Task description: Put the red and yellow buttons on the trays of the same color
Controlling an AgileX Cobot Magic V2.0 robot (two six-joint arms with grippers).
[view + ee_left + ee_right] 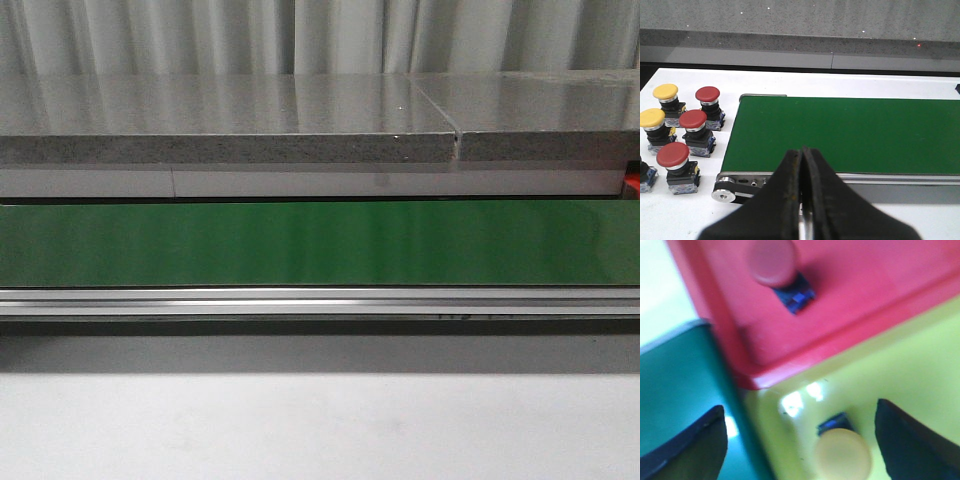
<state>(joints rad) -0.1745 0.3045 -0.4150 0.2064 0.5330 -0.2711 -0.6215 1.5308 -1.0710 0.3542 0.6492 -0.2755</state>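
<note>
In the left wrist view, three red buttons (pixel 692 120) and two yellow buttons (pixel 665 92) stand on the white table to the left of the green belt (pixel 850 132). My left gripper (pixel 801 152) is shut and empty over the belt's near edge. In the blurred right wrist view, a red button (pixel 771 261) stands in the red tray (pixel 880 285) and a yellow button (pixel 842 454) stands in the yellow tray (pixel 910 365). My right gripper (pixel 800 437) is open above the yellow tray, the yellow button between its fingers. Neither gripper shows in the front view.
The front view shows the green conveyor belt (pixel 320 242) with its metal rail (pixel 320 300), a grey stone slab (pixel 230 120) behind it and white table in front. A belt roller (pixel 724 195) sits at the belt's near left corner. Another button's base (pixel 644 175) shows at the frame edge.
</note>
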